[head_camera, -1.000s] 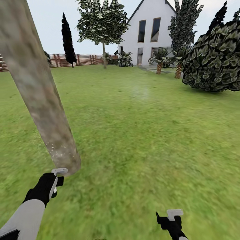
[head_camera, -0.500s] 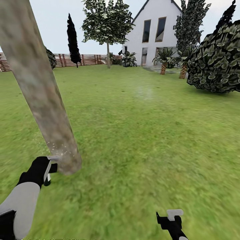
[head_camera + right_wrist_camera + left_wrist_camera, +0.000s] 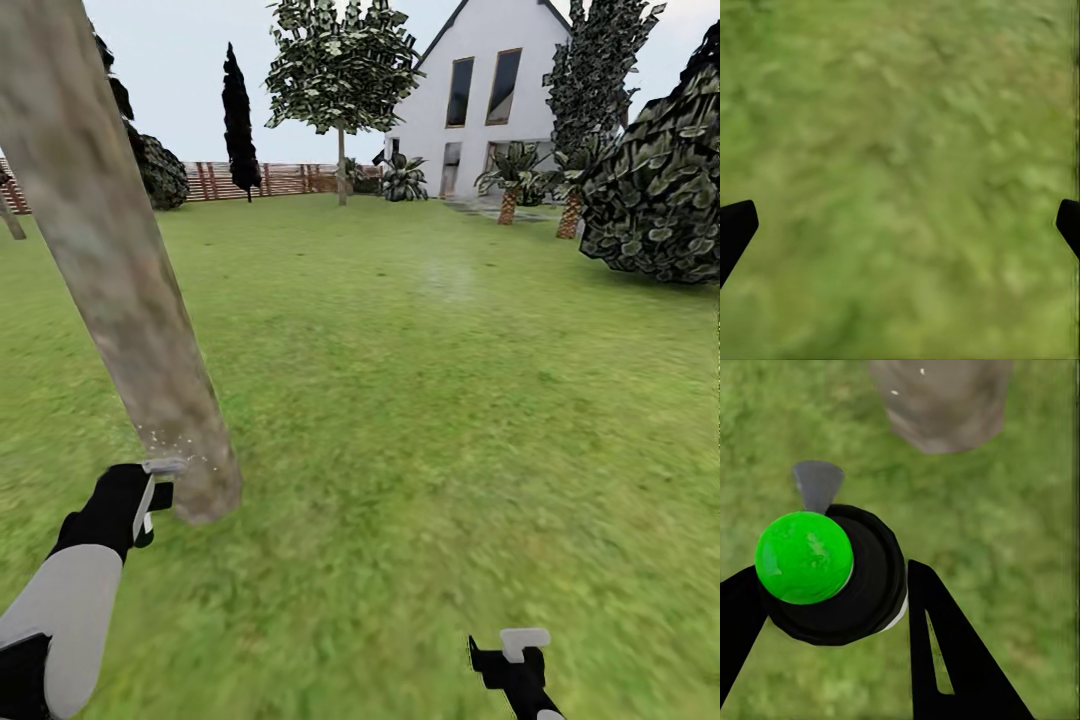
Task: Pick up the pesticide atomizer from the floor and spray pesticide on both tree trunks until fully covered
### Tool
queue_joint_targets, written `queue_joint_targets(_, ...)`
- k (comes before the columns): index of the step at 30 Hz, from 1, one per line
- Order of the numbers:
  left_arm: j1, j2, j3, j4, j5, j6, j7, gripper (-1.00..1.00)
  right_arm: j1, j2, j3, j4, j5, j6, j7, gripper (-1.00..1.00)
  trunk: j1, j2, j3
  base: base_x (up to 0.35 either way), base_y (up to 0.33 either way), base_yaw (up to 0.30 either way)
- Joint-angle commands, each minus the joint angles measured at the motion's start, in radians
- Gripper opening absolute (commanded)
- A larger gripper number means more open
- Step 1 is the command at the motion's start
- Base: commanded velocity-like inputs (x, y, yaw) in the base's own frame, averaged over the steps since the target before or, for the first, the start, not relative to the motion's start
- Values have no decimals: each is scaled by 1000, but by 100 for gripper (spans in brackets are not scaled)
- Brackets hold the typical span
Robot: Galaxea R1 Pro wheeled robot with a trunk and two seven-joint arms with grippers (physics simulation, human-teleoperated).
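Change: we note the left gripper [image 3: 150, 497] has shifted only slightly up and left in the head view, still just beside the foot of the near tree trunk [image 3: 120, 270]; the nozzle end now nearly touches the bark.
Camera: the whole head view has panned, with the house [image 3: 480, 110] and the far tree [image 3: 342, 80] slid rightward; we read that as base or head motion, not as things moving.
Atomizer: the pesticide atomizer [image 3: 832, 574] is held in the left gripper, seen in the left wrist view as a black body with a green ball top and a grey nozzle pointing toward the trunk base.
Left jaws: pinching the atomizer, one finger on each side.
Right jaws: the right gripper [image 3: 900, 225] hangs over bare grass [image 3: 900, 150], fingers spread wide, empty.
Spray trace: pale specks dot the trunk low down, above the nozzle.
Meaning: we judge that spraying of the first trunk is under way, low section only; the upper trunk and the far tree remain.
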Motion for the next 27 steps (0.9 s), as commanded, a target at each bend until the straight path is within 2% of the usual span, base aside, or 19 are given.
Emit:
queue_joint_targets(1,-1,0,1,-2,3,4,3,-100,-1,0,9,0,-8,-2,-2,100,0,0,-1,0,-277,0)
queue_joint_targets(16,1,0,2,-3,3,4,3,-100,-1,0,9,0,-8,-2,-2,100,0,0,-1,74,-277,2)
queue_joint_targets(27,9,3,-1,-1,1,3,8,-100,-1,0,9,0,-7,-2,-2,100,0,0,-1,165,-243,259)
